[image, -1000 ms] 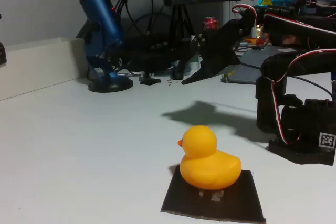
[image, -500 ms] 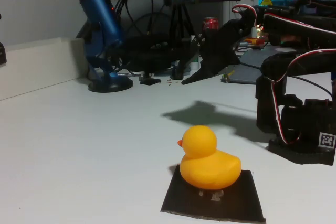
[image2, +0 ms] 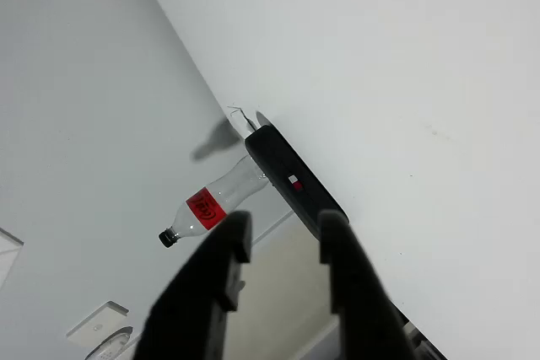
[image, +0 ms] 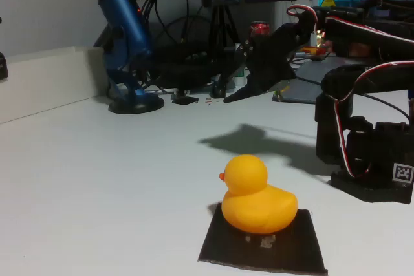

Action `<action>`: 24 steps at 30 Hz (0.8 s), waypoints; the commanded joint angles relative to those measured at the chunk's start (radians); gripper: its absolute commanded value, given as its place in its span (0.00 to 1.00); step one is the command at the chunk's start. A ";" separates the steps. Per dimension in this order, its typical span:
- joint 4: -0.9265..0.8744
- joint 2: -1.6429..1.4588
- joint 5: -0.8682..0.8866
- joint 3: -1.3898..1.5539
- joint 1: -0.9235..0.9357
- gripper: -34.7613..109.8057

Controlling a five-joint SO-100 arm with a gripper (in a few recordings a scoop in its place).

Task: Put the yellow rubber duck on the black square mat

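The yellow rubber duck (image: 255, 195) sits upright on the black square mat (image: 264, 245) near the front of the white bench (image: 97, 172), beak pointing to the left of the fixed view. Its body rests towards the mat's rear half; the pale mark at the mat's centre shows just in front of it. Placement appears complete.

The gripper (image: 240, 95) is raised well apart from the duck, above the back of the bench, with nothing between its fingers (image2: 331, 233). The wrist view shows them parted with a clear gap, looking out past a plastic bottle (image2: 215, 204) and a dark bar-shaped device (image2: 291, 183) on the floor beyond the bench's edge.

Judgement: the arm is holding still. To retreat well, the arm should fold back on a high path, keeping clear of the blue microphone (image: 126, 37) and the cables behind it, and should not sweep low over the duck, which could be knocked off the mat.
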State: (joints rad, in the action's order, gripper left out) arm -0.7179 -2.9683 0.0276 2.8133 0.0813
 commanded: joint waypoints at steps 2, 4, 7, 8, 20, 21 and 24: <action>0.002 -0.003 0.012 0.011 0.002 0.30; 0.002 -0.005 0.012 0.028 -0.003 0.30; 0.002 -0.011 0.014 0.104 -0.005 0.30; 0.009 -0.015 0.015 0.137 -0.006 0.30; 0.014 -0.048 0.015 0.161 -0.006 0.30; 0.014 -0.048 0.017 0.161 -0.005 0.30; 0.014 -0.048 0.017 0.161 -0.006 0.30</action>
State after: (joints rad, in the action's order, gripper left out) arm -0.7118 -2.9882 0.0276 2.9667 0.0813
